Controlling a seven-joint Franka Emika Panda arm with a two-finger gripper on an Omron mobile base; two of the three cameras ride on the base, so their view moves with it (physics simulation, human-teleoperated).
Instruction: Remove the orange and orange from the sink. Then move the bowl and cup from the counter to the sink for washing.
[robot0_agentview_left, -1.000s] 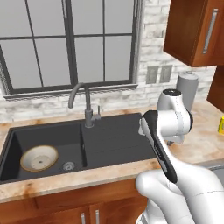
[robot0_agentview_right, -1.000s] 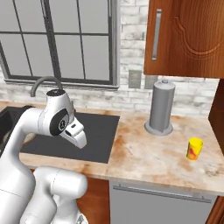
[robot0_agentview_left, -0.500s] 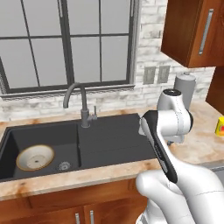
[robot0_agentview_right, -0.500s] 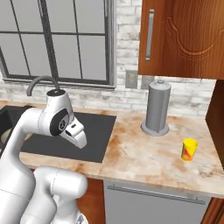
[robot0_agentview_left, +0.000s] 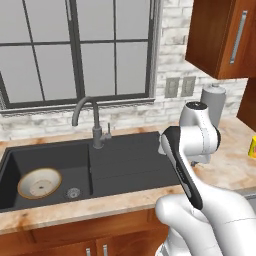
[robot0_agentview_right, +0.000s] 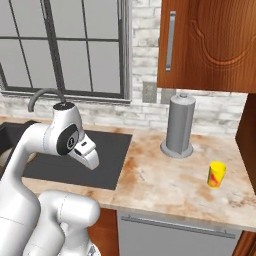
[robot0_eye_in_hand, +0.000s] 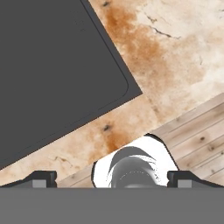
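The bowl (robot0_agentview_left: 40, 182), cream inside with a tan rim, lies in the left basin of the black sink (robot0_agentview_left: 125, 165), beside the round drain. The yellow cup (robot0_agentview_right: 216, 174) stands on the beige counter (robot0_agentview_right: 165, 185) far to the right, also seen as the cup (robot0_agentview_left: 252, 147) at the picture's edge. The oranges are out of view. My gripper (robot0_eye_in_hand: 111, 179) is open and holds nothing. It hangs above the front right corner of the drainboard (robot0_eye_in_hand: 52, 65), over the counter (robot0_eye_in_hand: 175, 48) edge. My arm is folded above the drainboard, well left of the cup.
A grey paper-towel cylinder (robot0_agentview_right: 180, 125) stands on the counter near the brick wall, left of and behind the cup. The dark curved faucet (robot0_agentview_left: 92, 120) rises behind the sink. Brown wall cabinets (robot0_agentview_right: 210, 45) hang above the counter. Wood floor (robot0_eye_in_hand: 197, 140) shows below the counter edge.
The whole picture has shifted a little to the left, so the camera moved with the base. The arm keeps the same folded pose and the gripper stays open.
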